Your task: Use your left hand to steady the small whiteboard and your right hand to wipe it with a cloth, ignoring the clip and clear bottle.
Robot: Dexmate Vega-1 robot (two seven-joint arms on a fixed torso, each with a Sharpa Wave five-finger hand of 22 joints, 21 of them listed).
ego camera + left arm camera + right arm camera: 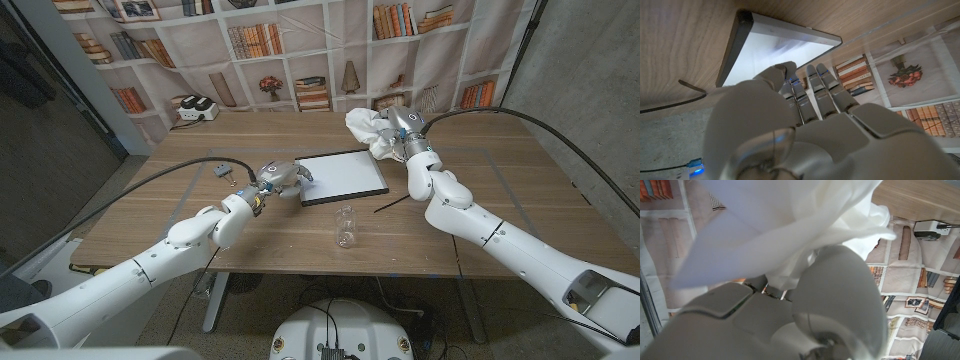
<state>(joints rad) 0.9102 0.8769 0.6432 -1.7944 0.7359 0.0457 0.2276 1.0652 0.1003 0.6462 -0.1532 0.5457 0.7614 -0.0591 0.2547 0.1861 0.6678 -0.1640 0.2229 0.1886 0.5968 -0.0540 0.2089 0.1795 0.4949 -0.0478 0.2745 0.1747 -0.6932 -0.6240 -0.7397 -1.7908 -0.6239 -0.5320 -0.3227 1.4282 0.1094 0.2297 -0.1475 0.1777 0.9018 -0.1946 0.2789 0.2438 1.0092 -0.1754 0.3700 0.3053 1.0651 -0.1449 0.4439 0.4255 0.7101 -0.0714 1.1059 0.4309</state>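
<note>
Nearest the table's front edge, a clear bottle (pixel 345 229) lies on its side, just in front of the small whiteboard (pixel 342 176). Gripping a bunched white cloth (pixel 366 128), the right hand (pixel 398 131) is raised beyond the whiteboard's far right corner; in the right wrist view the cloth (pixel 790 225) spills over that hand (pixel 805 305). On the other side, the left hand (pixel 278 178) reaches to the whiteboard's left edge with its fingers (pixel 822 90) partly curled, holding nothing; whether they touch the frame I cannot tell. In the left wrist view the whiteboard (pixel 775 50) lies flat on the wood past the left hand (pixel 805 125). A clip (pixel 221 169) sits left of that hand, toward the table's left edge. A thin dark stick (pixel 392 205) lies beside the whiteboard's right front corner.
</note>
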